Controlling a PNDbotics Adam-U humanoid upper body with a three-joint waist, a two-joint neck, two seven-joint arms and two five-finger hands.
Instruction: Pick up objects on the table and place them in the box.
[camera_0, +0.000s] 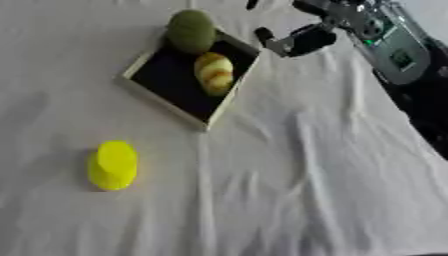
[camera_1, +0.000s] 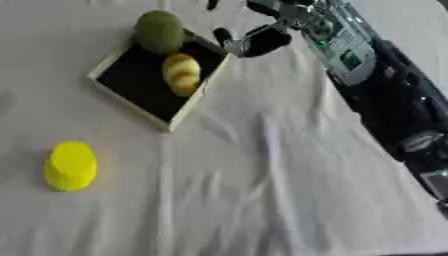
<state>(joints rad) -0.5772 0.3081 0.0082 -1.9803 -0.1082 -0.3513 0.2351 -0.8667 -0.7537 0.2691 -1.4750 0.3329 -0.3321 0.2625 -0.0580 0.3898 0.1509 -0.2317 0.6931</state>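
Observation:
A shallow box (camera_0: 163, 102) with a pale rim and black floor lies tilted at the upper middle of the table. Inside it rest a round green fruit (camera_0: 191, 31) at the far corner and a yellow-orange striped oblong object (camera_0: 214, 73) beside it. A bright yellow cylinder (camera_0: 112, 165) lies on the white cloth, in front of the box to the left. My right hand (camera_0: 297, 40) hovers just right of the box's far corner, its fingers open but bent and nothing in them. The left hand does not show.
My right forearm (camera_1: 346, 45), silver with a black lower part, runs down the right edge of the right eye view. The white cloth (camera_0: 289, 190) is creased, with folds running from the box toward the near edge.

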